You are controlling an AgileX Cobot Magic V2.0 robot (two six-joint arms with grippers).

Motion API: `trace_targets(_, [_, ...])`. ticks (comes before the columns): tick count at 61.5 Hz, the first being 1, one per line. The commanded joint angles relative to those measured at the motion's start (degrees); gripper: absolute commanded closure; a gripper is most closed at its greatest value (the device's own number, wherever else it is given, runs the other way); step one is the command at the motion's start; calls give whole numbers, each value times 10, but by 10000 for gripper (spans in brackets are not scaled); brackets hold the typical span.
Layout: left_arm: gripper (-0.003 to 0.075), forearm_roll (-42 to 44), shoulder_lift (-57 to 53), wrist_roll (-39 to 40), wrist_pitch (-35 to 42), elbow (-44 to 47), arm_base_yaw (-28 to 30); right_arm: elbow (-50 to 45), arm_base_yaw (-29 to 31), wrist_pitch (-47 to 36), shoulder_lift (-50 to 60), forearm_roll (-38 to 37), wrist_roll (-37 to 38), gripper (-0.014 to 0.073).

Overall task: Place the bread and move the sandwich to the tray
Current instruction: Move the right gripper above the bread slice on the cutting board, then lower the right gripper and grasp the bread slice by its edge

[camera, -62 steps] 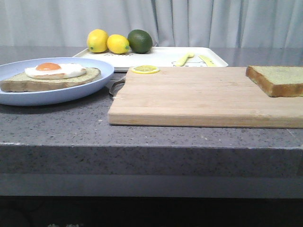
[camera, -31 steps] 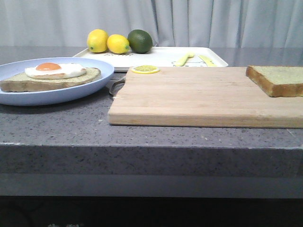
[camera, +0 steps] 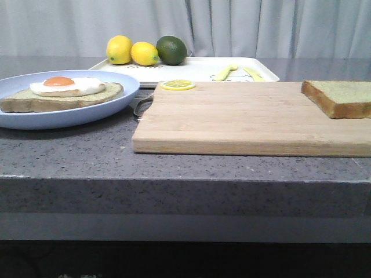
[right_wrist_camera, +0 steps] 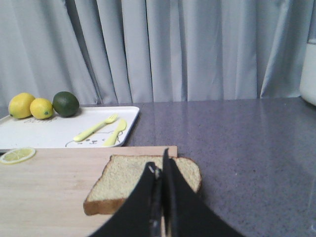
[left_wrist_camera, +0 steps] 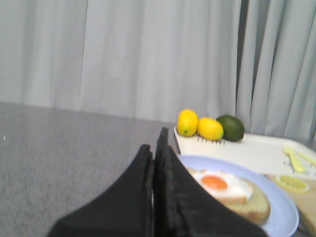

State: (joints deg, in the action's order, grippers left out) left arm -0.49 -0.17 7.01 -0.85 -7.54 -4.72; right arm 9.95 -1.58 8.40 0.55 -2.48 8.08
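Observation:
The bread point(camera: 342, 96) lies plain on the right end of the wooden cutting board point(camera: 243, 119). Of the sandwich I see one open toast slice with a fried egg on top point(camera: 64, 91), resting on the round pale-blue plate point(camera: 119, 101) at the left. The white tray point(camera: 191, 69) stands behind them. Neither gripper shows in the front view. In the left wrist view my left gripper point(left_wrist_camera: 154, 140) is shut and empty, near the plate point(left_wrist_camera: 284, 215) and the egg toast point(left_wrist_camera: 232, 190). My right gripper point(right_wrist_camera: 158, 160) is shut and empty, just before the bread point(right_wrist_camera: 123, 180).
Two lemons and a lime point(camera: 145, 52) sit on the tray's left end, with yellow cutlery point(camera: 237, 72) on its right end. A lemon slice point(camera: 178, 85) lies on the board's far left corner. The grey counter drops off at its front edge point(camera: 185, 182). Curtains hang behind.

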Motion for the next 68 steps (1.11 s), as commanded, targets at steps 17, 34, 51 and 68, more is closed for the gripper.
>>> trace_targets(17, [741,-2,80,-2,-97,-224,1,202,1,126,-97,-12,-2,665])
trace_targets(34, [741,-2,223,-2,-269,-350,1,321,1,277,-281,-12,-2,665])
trace_targets(51, [741,-7,296,-2,-274,-350,1,322,1,279,-401,-11,-2,665])
trace_targets(68, [739,24,343,-2,-275,-350,1,322,1,300,-472,-11,-2,633])
